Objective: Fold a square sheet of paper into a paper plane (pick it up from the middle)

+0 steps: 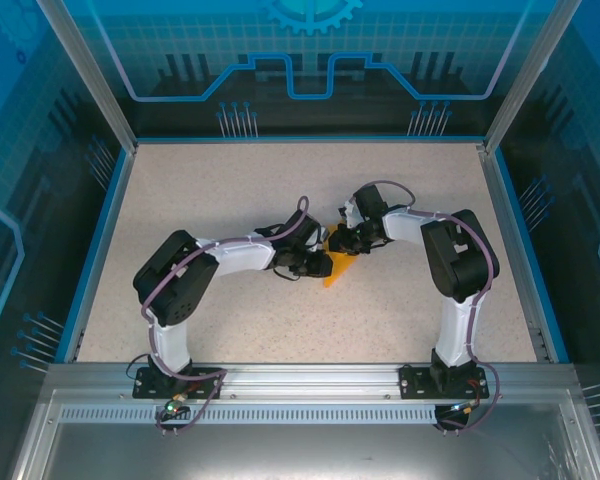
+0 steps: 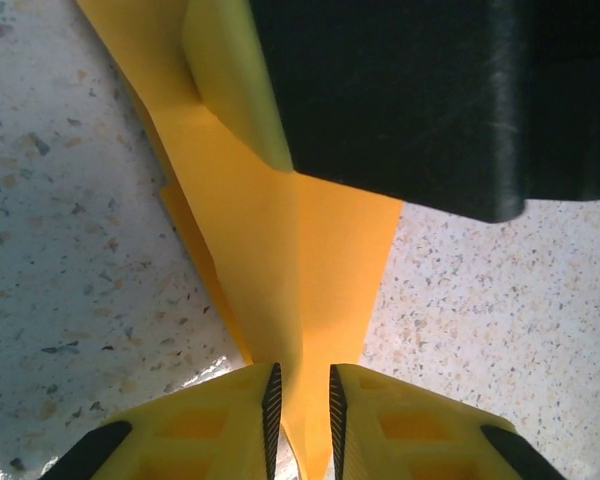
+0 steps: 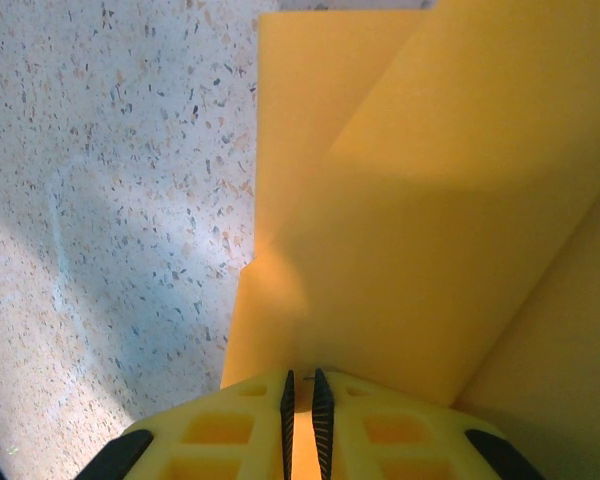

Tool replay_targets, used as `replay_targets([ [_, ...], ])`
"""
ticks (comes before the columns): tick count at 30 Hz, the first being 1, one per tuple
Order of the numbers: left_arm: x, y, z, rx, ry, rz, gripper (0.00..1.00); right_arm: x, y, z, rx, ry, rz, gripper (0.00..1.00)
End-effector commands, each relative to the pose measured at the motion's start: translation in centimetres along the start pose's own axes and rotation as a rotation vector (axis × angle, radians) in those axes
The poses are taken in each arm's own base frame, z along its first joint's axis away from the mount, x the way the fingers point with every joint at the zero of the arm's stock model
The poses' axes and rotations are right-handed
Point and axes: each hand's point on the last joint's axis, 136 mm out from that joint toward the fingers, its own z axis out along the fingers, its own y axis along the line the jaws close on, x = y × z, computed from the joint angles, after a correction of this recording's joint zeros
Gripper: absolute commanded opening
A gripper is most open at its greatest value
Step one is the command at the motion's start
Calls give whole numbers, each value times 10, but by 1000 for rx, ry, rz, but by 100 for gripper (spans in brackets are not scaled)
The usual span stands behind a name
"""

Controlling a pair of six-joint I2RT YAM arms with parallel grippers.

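Speckled beige tabletop [image 1: 230, 190] inside a blue-walled enclosure, top view. My left gripper [image 1: 318, 262] and my right gripper [image 1: 342, 243] meet near the middle of the table. The folded paper [image 1: 338, 270] lies between and just below them as an orange-yellow wedge with its point toward the near edge. With two grippers working one thin sheet, pulling them apart could tear it along a crease.

Left wrist view. The paper [image 2: 280, 250] runs as a long creased strip from the upper left down into my left gripper [image 2: 302, 395]. The jaws stand a little apart with the paper's narrow end between them, and I cannot tell whether the pads press it. If they do not, that end could slide free and the fold could spring open. A black housing [image 2: 430, 100] sits on the strip's far end, and sideways drag there could wrinkle the layers.

Right wrist view. My right gripper [image 3: 302, 395] is part open over an edge of the paper [image 3: 410, 220], with an orange strip between the pads. Layered panels rise above the table [image 3: 110, 200]. A twist as it closes could set the crease askew or crumple the corner.
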Motion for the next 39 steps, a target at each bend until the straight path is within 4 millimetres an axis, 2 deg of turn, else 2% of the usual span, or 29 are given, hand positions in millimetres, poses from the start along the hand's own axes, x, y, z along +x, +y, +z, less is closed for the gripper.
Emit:
replay_targets([
  [1, -2, 1, 2, -5, 13, -1, 23, 25, -32, 3, 90, 72, 62, 17],
  [20, 18, 10, 28, -10, 84, 5, 16, 22, -28, -2, 66, 58, 68, 18],
  [28, 37, 42, 38, -170, 141, 52, 11, 8, -15, -19, 10, -20, 91, 18],
  [33, 44, 55, 43, -243, 160, 79, 9, 1, 1, -27, -61, -55, 106, 16],
  [36, 40, 52, 41, -235, 138, 75, 8, 2, -2, -25, -48, -48, 113, 15],
  [39, 29, 39, 29, -189, 82, 60, 8, 7, -11, -19, -33, -29, 123, 14],
])
